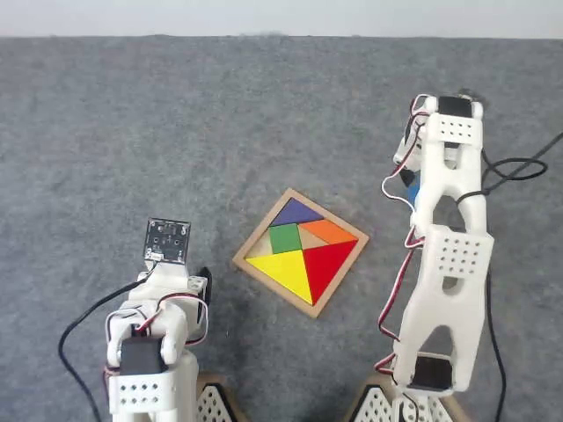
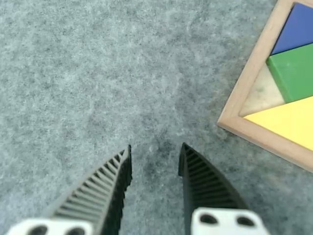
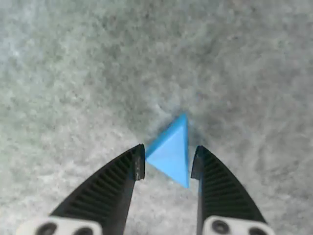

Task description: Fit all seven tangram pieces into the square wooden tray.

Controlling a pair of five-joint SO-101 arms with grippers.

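The square wooden tray (image 1: pixel 237 260) lies at mid-table, turned like a diamond. It holds a dark blue piece (image 1: pixel 296 212), a green square (image 1: pixel 284 237), an orange piece (image 1: pixel 327 231), a red triangle (image 1: pixel 330 264) and a yellow triangle (image 1: pixel 286 268). A small triangular slot (image 2: pixel 261 93) beside the green square is bare wood. A light blue triangle (image 3: pixel 171 152) lies flat on the carpet at the far right (image 1: pixel 412 192). My right gripper (image 3: pixel 168 159) is open, with one finger on each side of it. My left gripper (image 2: pixel 155 156) is open over bare carpet, left of the tray rim (image 2: pixel 249 78).
Grey carpet covers the whole table. The right arm (image 1: pixel 444 255) stretches along the right side, with black cables beside it. The left arm (image 1: pixel 154 352) sits at the near left. A pale wall edge runs along the back.
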